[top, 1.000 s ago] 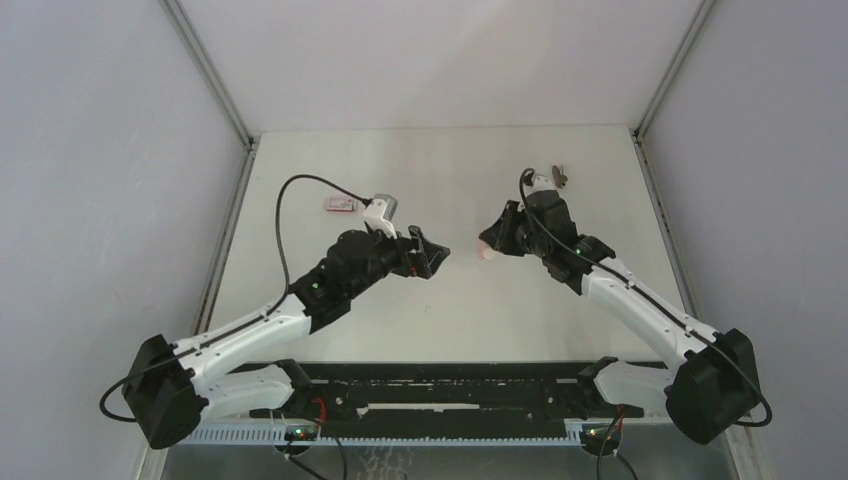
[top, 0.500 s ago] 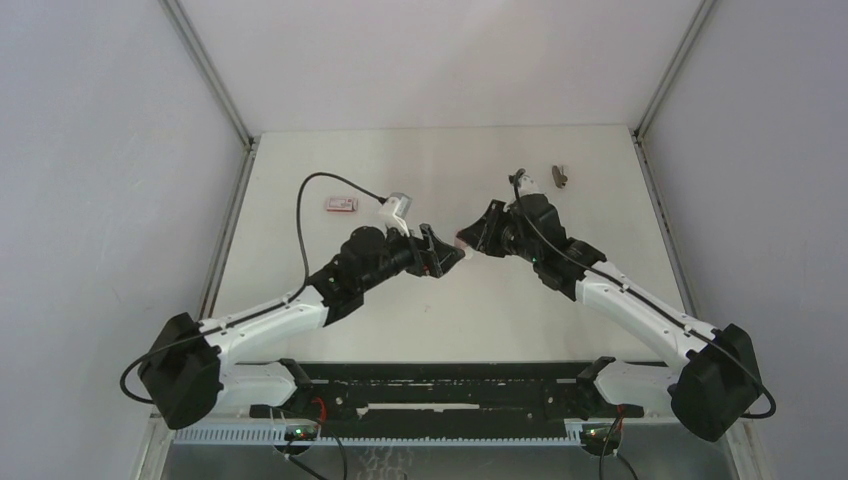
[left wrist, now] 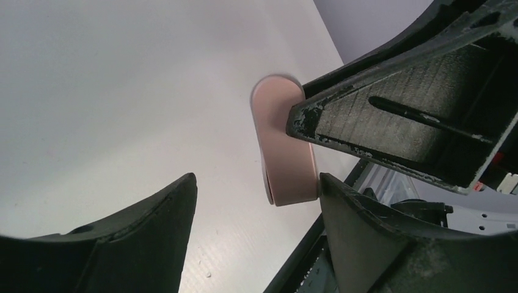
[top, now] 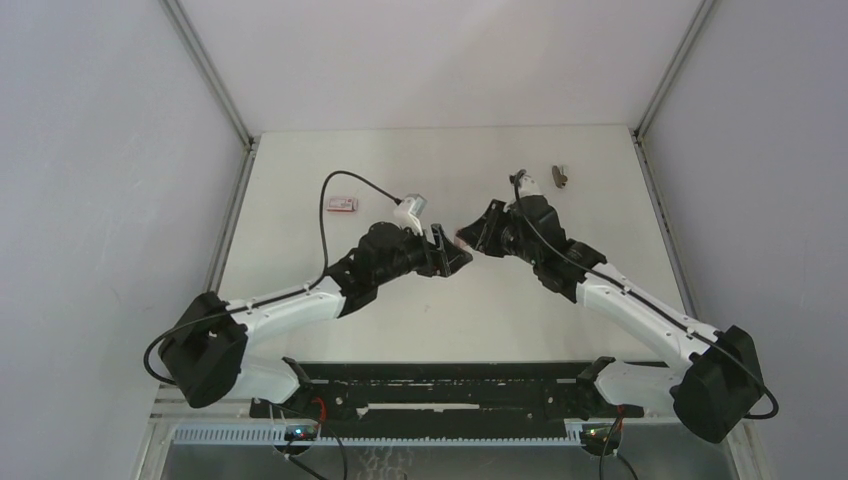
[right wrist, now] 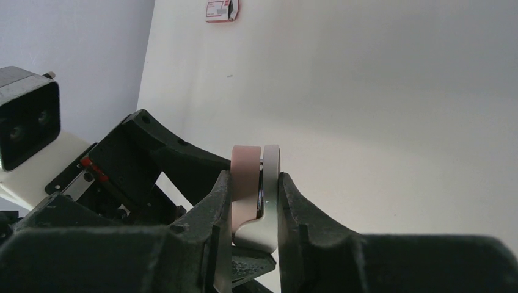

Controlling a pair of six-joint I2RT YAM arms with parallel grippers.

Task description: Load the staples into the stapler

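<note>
The left pincer point(left wrist: 256, 182) hovers over the middle of the pale bench point(top: 420, 320), released, jaws spread wide and gripping nothing. Its two dark fingers point(left wrist: 153, 238) frame the rounded pink end of the stapler point(left wrist: 284, 152). That end sits much closer to the finger on the right of the left wrist view, with open space on the other side. Whether it touches that finger cannot be told.

Tip to tip with it, and slightly farther from the near edge, the right pincer point(right wrist: 254, 183) is clenched on the stapler. One finger presses the pink half and the other the white half, with a thin dark seam showing between the two halves. The small body pokes out beyond the fingertips toward the left arm. That arm's black jaw and its white wrist camera point(right wrist: 24, 116) fill the left side of the right wrist view.

Farther back, near the left edge of the bench, the box of staples point(top: 342, 204) lies flat, white with red print, well apart from both arms. No loose strips can be made out.

Close to the far right corner a small dark tool point(top: 560, 176) lies alone, just beyond the right arm.
</note>
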